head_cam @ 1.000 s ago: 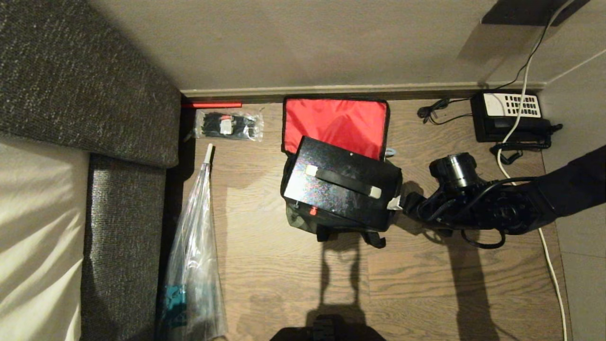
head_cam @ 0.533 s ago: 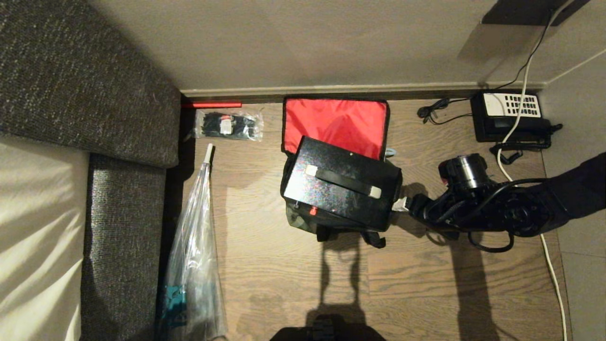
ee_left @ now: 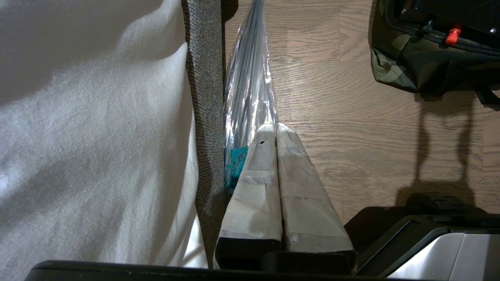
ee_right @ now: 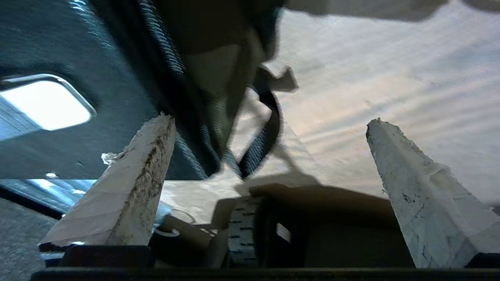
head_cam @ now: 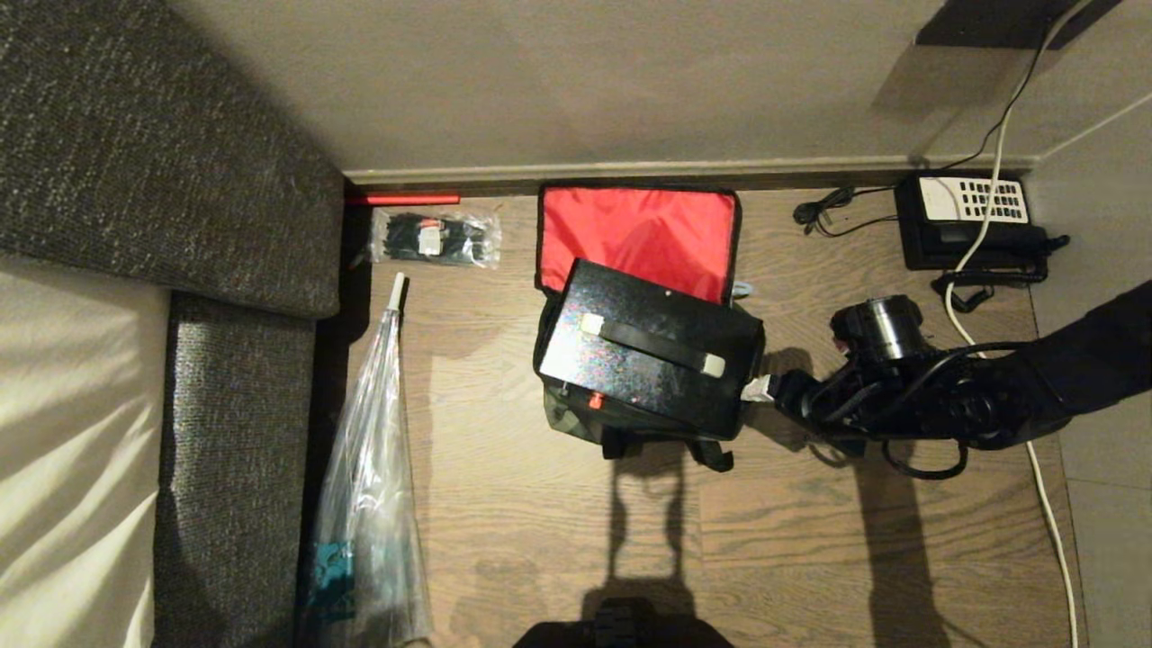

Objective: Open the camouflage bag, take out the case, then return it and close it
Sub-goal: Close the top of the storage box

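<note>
Right gripper (head_cam: 754,389) w/ fingers spread wide, empty, just beside case (head_cam: 648,346) at its right end. Case sits tilted atop open camo bag (head_cam: 576,418), mid floor; red flap (head_cam: 639,234) lies far side. Left gripper (ee_left: 276,130) closed, parked near sofa (ee_left: 203,97).

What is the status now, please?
Right gripper open beside case. Case sits askew in open camouflage bag. Left gripper shut, parked.

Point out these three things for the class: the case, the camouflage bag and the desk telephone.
case (head_cam: 630,373): head view, on its speckled black top, below the handle.
camouflage bag (head_cam: 639,234): head view, on the red lining of its open flap.
desk telephone (head_cam: 985,200): head view, on its white keypad.
</note>
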